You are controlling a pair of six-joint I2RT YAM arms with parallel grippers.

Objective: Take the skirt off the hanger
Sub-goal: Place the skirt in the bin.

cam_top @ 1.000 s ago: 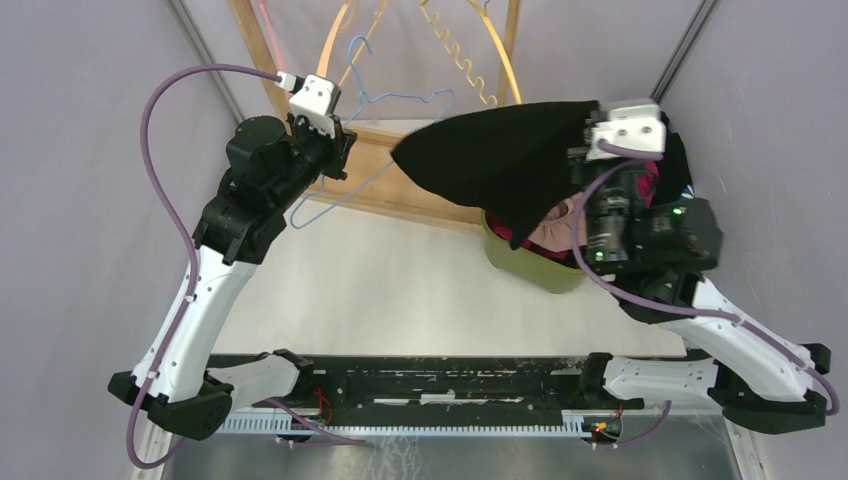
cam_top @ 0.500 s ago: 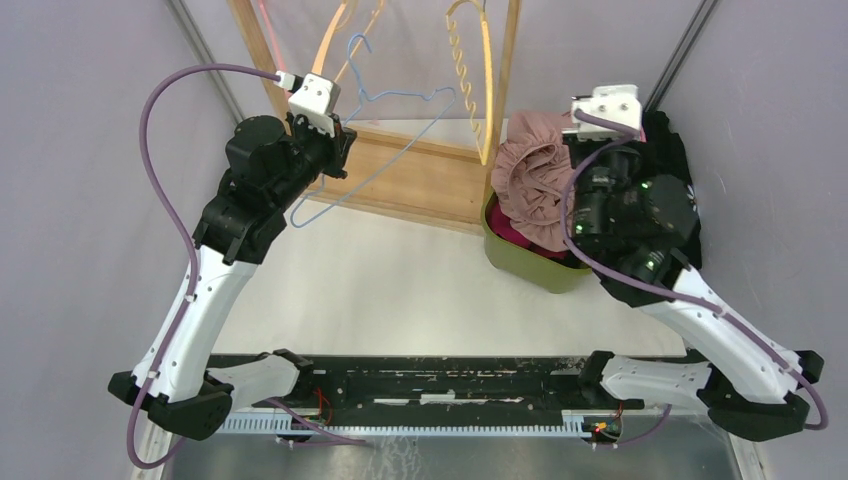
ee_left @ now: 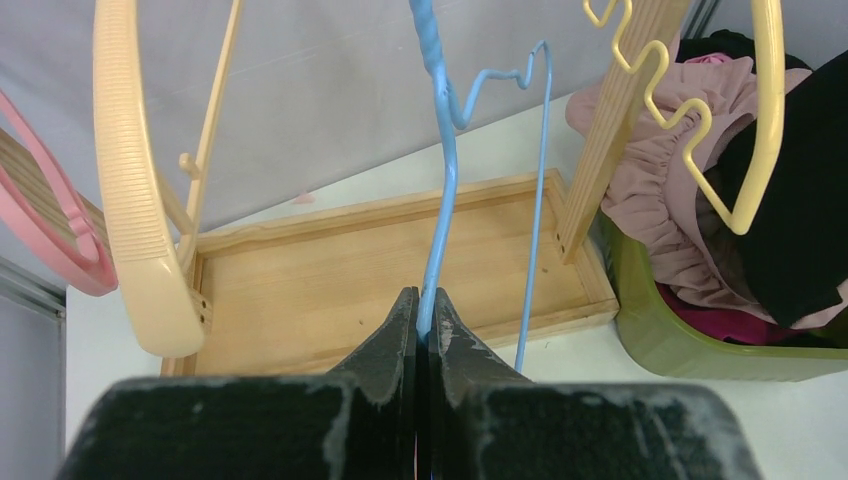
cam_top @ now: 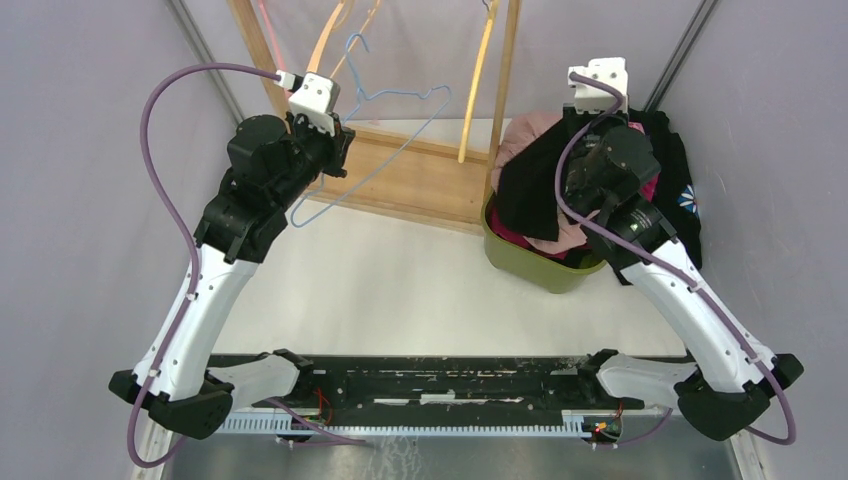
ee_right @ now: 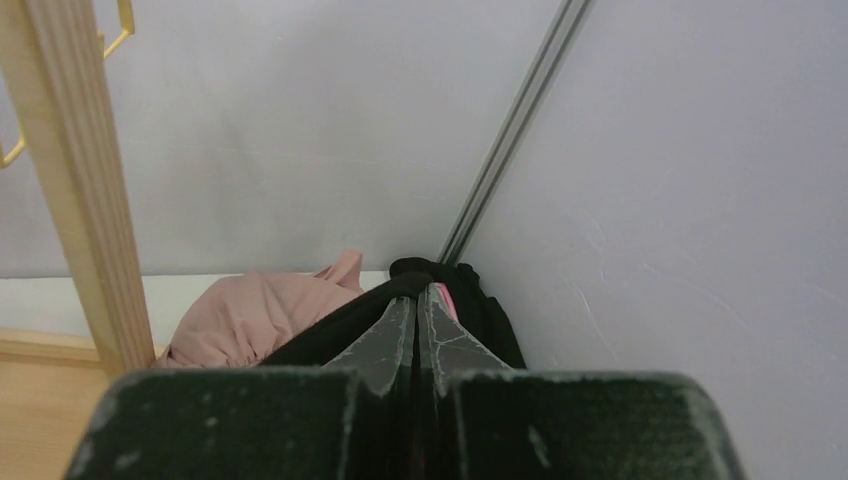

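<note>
Skirt [ee_right: 340,325] cloth, black, is pinched between the clenched fingers [ee_right: 395,335] of the right gripper [ee_right: 418,300] and is drawn up to their tips from both sides. Just left of these fingers a pink garment [ee_right: 260,315] is seen, and further left a wooden post [ee_right: 80,180] stands upright. From above, the skirt is seen hanging from the gripper, draped over the pink garment and into a green bin [cam_top: 520,262], well apart from the blue hanger [ee_left: 443,190].

The left gripper [ee_left: 420,305] is clenched on the wire of the blue hanger, which rises straight up from between the fingertips. No cloth is carried on this hanger. Beyond the tips the wooden base [ee_left: 370,270] of the rack is seen lying flat. A cream hanger [ee_left: 130,180] hangs to the left of the fingers, and a pink hanger [ee_left: 50,230] further left at the frame edge. To the right of the fingers the post is seen again, then a yellow hanger [ee_left: 700,130], and behind it the bin with the pink garment and the skirt.
</note>
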